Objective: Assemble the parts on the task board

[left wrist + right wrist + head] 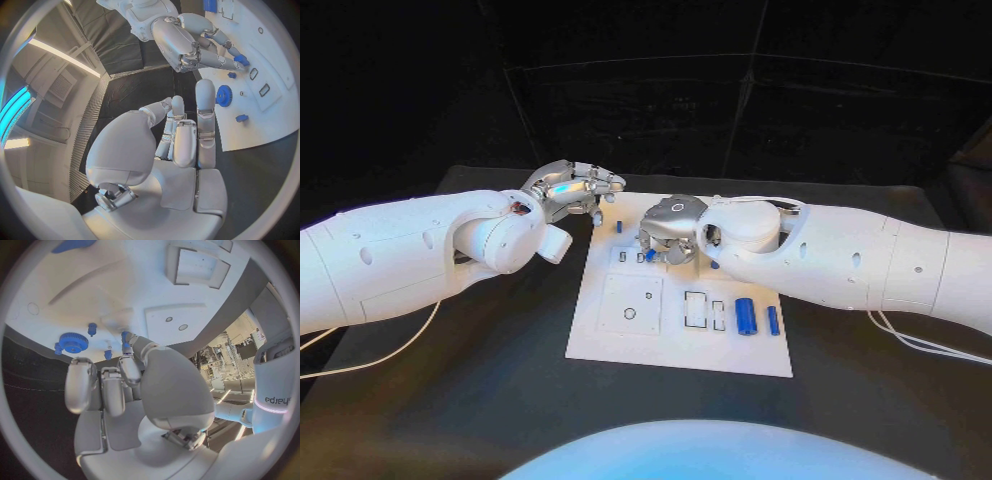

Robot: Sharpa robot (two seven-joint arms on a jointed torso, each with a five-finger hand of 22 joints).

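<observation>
The white task board (678,335) lies mid-table, two blue cylinders (759,318) near its front right. Farther back, the right hand (669,232) pinches a small blue part (240,60) above the board. Beyond its far-left corner the left hand (571,190) hovers, fingers loosely extended, holding nothing. "Sharpa" reads on the robot.

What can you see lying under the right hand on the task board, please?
Under the right hand, over the far end of the task board, small blue parts stand by a blue gear. One finger touches a blue part. Whatever lies directly beneath the palm is covered.
</observation>
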